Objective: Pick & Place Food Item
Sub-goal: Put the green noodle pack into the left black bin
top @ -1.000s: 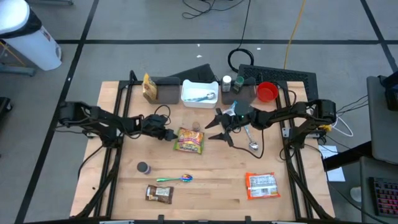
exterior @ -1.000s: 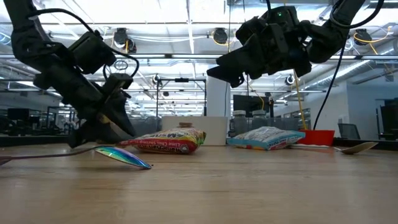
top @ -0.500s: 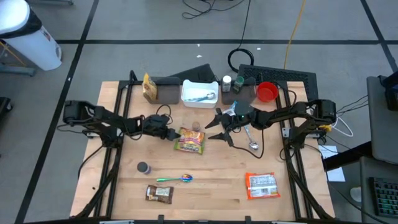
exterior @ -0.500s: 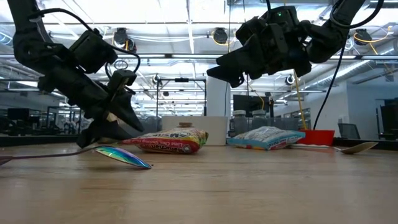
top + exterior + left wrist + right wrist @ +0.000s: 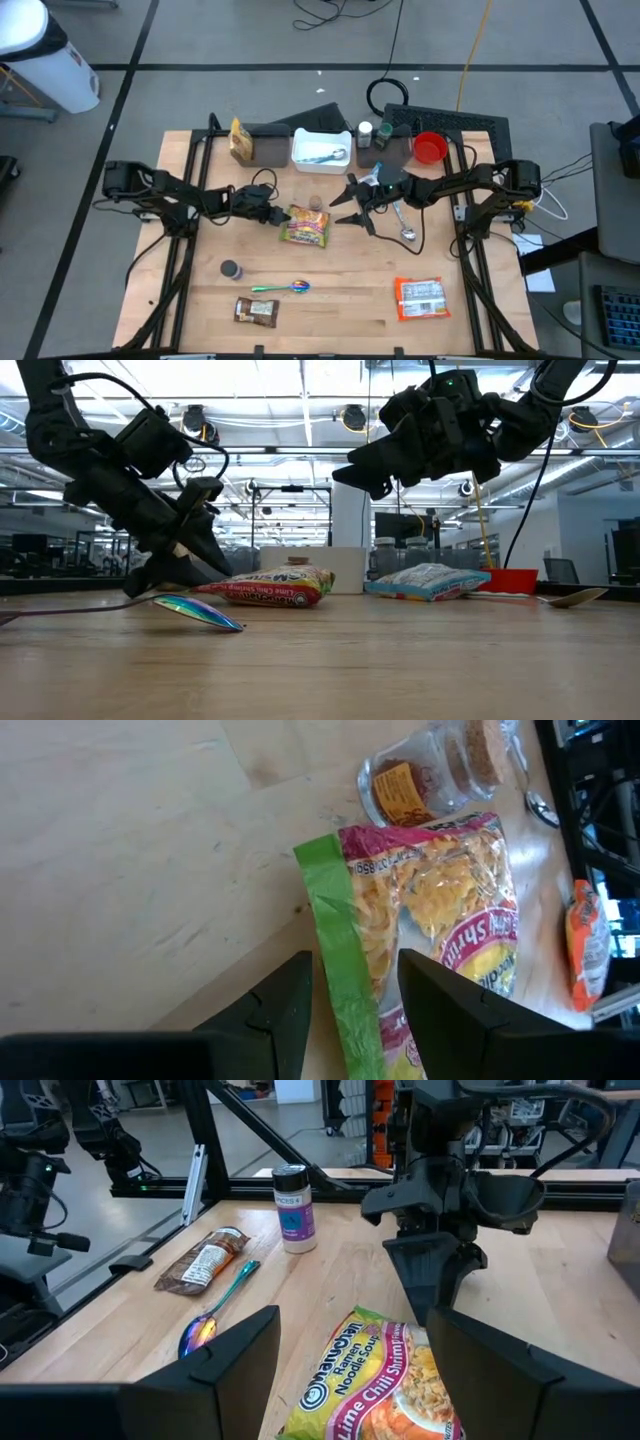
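A ramen noodle pack [image 5: 305, 227], yellow and pink with a green sealed end [image 5: 335, 910], lies flat on the wooden table near its middle. My left gripper [image 5: 274, 216] slants down at the pack's left end. It is open, with one finger on each side of the green end [image 5: 352, 982]. My right gripper [image 5: 350, 208] hangs open and level above the table, just right of the pack, and holds nothing. From it I see the pack [image 5: 385, 1380] with the left gripper [image 5: 432, 1275] standing over its far end. My left gripper has a finger [image 5: 288, 1005] on each side of the pack's green sealed end [image 5: 345, 970], slanting down from the table's left. Whether the fingers touch the pack, I cannot tell. The pack lies flat on the table.
A small glass jar [image 5: 317, 202] stands just behind the pack. An iridescent spoon [image 5: 285, 288], a spice jar [image 5: 231, 269] and a brown bar [image 5: 255, 312] lie near the front left. An orange packet [image 5: 420, 298] lies front right. A white bin [image 5: 320, 148] and red bowl [image 5: 430, 148] stand at the back.
My left arm has leaned forward, and its gripper has edged a little lower and closer to the ramen pack's left end. The pack and my right gripper have kept still.
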